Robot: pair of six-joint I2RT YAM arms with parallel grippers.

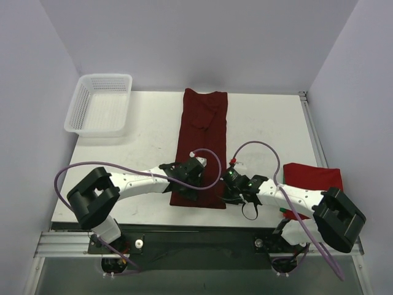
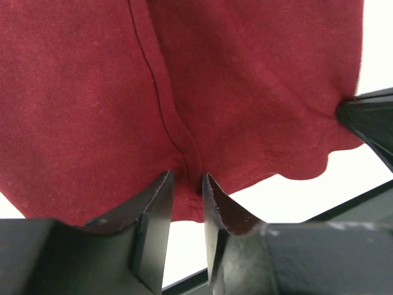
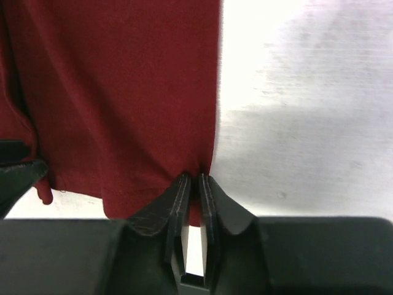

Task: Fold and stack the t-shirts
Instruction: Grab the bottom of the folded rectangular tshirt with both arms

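Observation:
The dark maroon t-shirt (image 1: 202, 135) lies as a long narrow strip down the middle of the white table. My left gripper (image 1: 187, 184) is at its near hem, left of centre; in the left wrist view (image 2: 186, 181) the jaws stand narrowly apart with a puckered fold of the maroon cloth (image 2: 233, 80) pinched between them. My right gripper (image 1: 226, 192) is at the near right corner; in the right wrist view (image 3: 191, 179) it is shut on the edge of the cloth (image 3: 123, 92). A brighter red t-shirt (image 1: 313, 177) lies folded at the right. The green t-shirt is mostly out of view, a bit of it showing under the red one's near left edge.
A white mesh basket (image 1: 101, 104) stands at the table's back left corner. The table's (image 1: 141, 147) near edge runs just below both grippers. Grey walls close in the left, back and right sides.

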